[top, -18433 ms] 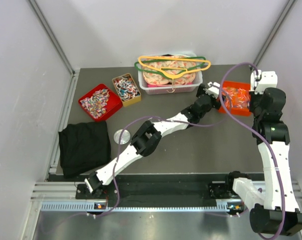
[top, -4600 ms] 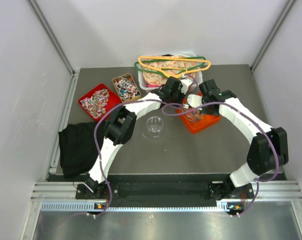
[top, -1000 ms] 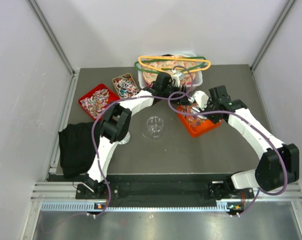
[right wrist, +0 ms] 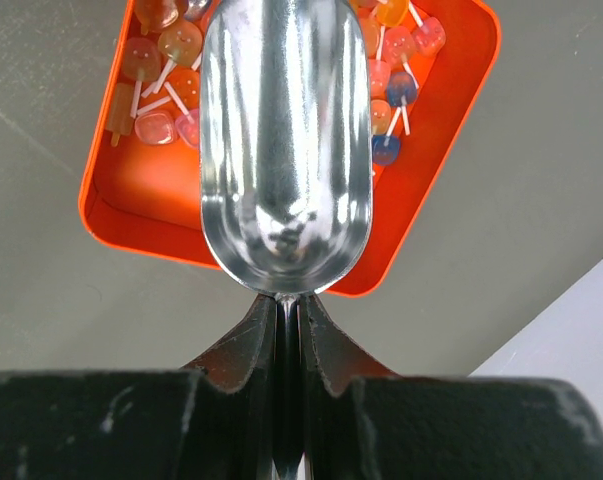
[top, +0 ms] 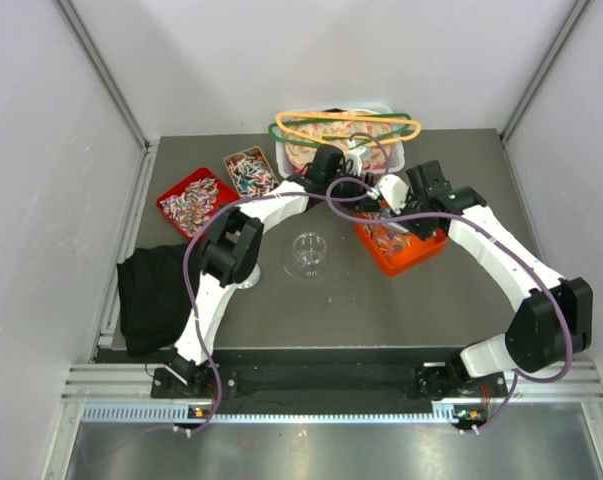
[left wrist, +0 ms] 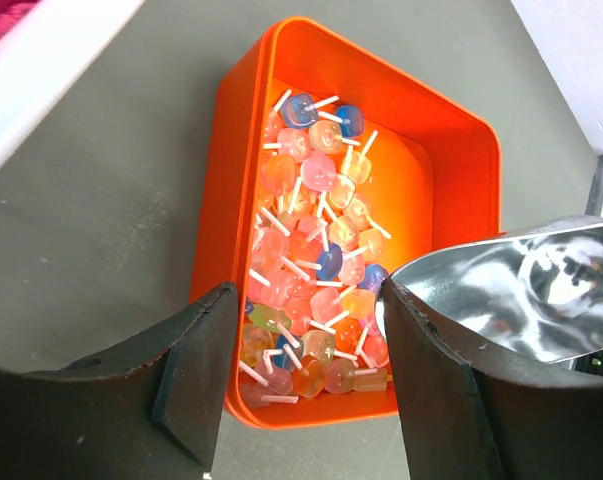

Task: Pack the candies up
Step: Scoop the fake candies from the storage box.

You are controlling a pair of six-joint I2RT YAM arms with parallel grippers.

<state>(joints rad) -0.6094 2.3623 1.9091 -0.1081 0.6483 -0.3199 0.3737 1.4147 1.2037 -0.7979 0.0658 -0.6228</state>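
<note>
Right gripper [right wrist: 286, 325] clamps smooth metal scoop [right wrist: 286, 130], long axis pointing away over orange tray [right wrist: 131, 195]. Left gripper [left wrist: 306, 345] wide, empty. Candies [left wrist: 311, 260] glossy, seemingly translucent.

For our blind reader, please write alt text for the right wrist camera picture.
An empty metal scoop, its handle gripped by the right pincer, hangs over an orange tray of small candies on sticks. The tray sits on a grey table.
</note>
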